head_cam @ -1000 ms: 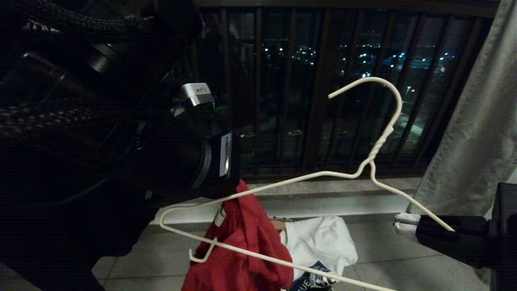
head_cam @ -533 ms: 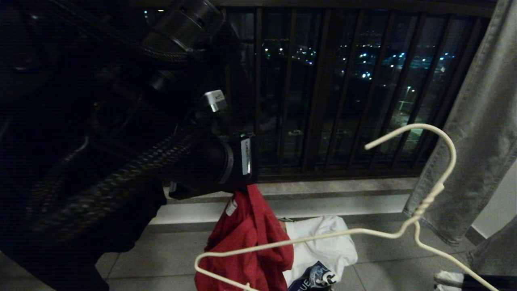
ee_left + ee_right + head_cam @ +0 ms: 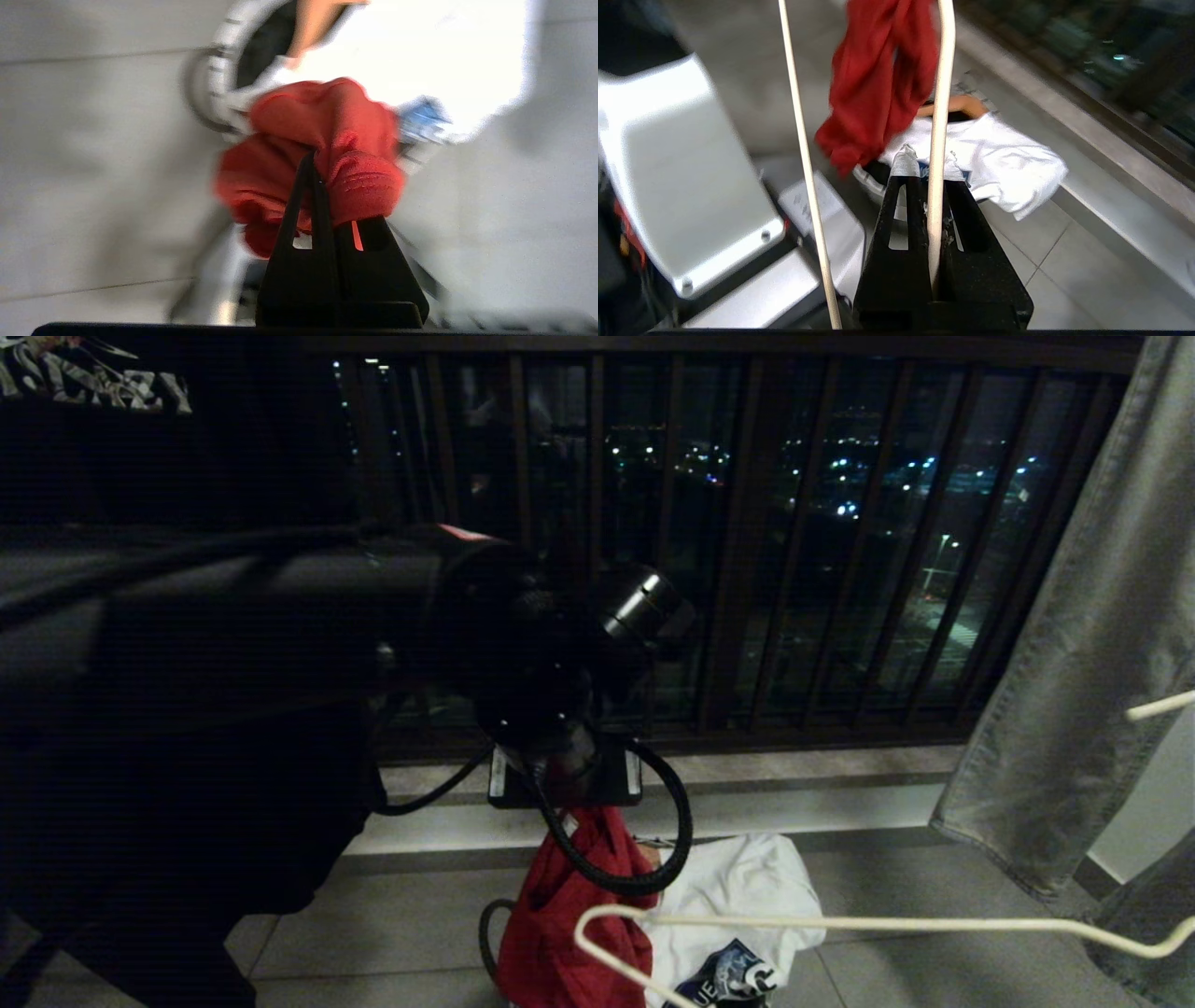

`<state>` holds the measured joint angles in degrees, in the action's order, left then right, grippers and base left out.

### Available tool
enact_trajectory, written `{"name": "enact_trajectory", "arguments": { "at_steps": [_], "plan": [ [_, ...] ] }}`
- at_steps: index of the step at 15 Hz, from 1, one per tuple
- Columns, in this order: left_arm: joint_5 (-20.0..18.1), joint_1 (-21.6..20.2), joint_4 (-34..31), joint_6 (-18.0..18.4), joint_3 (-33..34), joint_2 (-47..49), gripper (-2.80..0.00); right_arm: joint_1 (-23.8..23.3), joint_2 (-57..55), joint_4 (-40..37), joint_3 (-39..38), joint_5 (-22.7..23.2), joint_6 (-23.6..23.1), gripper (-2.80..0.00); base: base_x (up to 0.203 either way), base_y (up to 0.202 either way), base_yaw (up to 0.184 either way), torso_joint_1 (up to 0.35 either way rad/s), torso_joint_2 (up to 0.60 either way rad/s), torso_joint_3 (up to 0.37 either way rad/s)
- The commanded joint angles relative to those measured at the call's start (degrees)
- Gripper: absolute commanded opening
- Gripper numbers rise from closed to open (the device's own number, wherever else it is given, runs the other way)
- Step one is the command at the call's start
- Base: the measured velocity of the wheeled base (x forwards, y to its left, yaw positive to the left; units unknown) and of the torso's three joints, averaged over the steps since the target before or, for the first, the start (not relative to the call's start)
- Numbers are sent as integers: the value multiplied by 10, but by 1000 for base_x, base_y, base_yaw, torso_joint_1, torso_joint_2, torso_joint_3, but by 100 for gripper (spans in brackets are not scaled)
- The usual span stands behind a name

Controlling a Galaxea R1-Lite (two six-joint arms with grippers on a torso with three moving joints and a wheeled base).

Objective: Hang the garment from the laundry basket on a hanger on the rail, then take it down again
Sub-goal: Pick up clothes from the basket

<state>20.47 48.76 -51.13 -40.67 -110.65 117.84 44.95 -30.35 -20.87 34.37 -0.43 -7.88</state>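
Note:
The red garment (image 3: pixel 579 915) hangs bunched from my left gripper (image 3: pixel 581 814), which points down over the laundry basket (image 3: pixel 219 88). In the left wrist view the left gripper (image 3: pixel 317 163) is shut on a fold of the red cloth (image 3: pixel 364 186). My right gripper (image 3: pixel 927 161) is shut on one wire of the thin white hanger (image 3: pixel 941 116); it is outside the head view. The hanger (image 3: pixel 840 924) lies nearly level low in the head view, its end loop close to the garment, its hook tip (image 3: pixel 1158 707) at the right edge. The rail is out of view.
A white T-shirt (image 3: pixel 747 887) with a dark print drapes over the basket. Dark window railing bars (image 3: pixel 747 551) and a stone sill stand behind. Grey denim (image 3: pixel 1074 663) hangs at the right. My own base panel (image 3: pixel 682 186) is close beside the basket.
My left arm has swung so its gripper now points down, lowering the garment a little. The hanger has dropped and moved right, its hook mostly out of the head view.

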Motion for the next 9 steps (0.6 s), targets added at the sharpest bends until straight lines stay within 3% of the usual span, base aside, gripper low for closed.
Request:
{"name": "enact_trajectory", "arguments": {
  "at_steps": [1,9],
  "plan": [
    [45,0,-4,-1,-4,82,-280,1,53,-2,5,-26,34,-280,0,0,0,0,0,0],
    [125,11,10,5,-8,215,-280,1,94,-1,43,-131,62,-280,0,0,0,0,0,0]
  ]
}}
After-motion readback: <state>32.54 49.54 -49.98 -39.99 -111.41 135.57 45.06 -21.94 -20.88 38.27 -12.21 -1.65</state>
